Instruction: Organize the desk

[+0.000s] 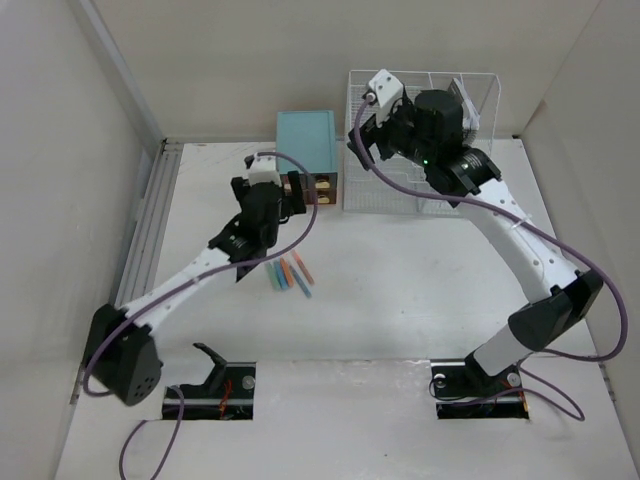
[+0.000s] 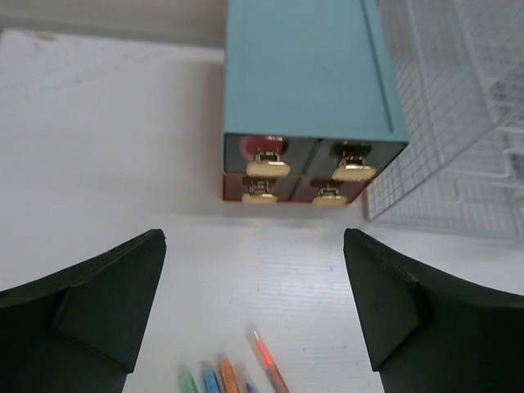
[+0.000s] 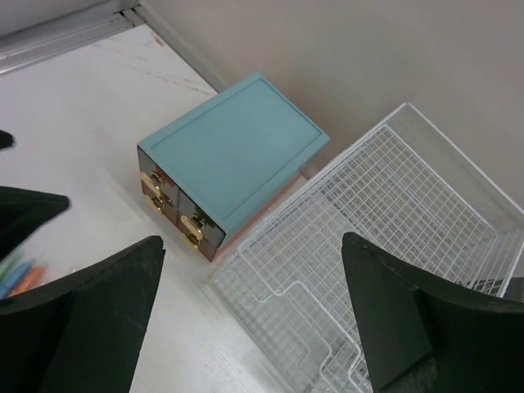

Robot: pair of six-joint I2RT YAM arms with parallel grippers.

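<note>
The white desk (image 1: 400, 290) carries a teal drawer box (image 1: 305, 140) at the back, beside a white wire-mesh rack (image 1: 420, 130). Several coloured pens (image 1: 290, 275) lie side by side near the middle. My left gripper (image 1: 295, 190) hovers just in front of the box's gold-handled drawers (image 2: 303, 176), open and empty (image 2: 254, 237), with the pens (image 2: 237, 372) below it. My right gripper (image 1: 368, 125) hangs above the rack's left edge, open (image 3: 252, 241) with nothing between its fingers. From there the box (image 3: 233, 151) and the rack (image 3: 385, 229) lie underneath.
Silver rails (image 1: 150, 215) run along the desk's left edge, and pale walls close in the left, back and right sides. The rack holds some pale items at its back right (image 1: 462, 95). Both arm bases sit at the near edge.
</note>
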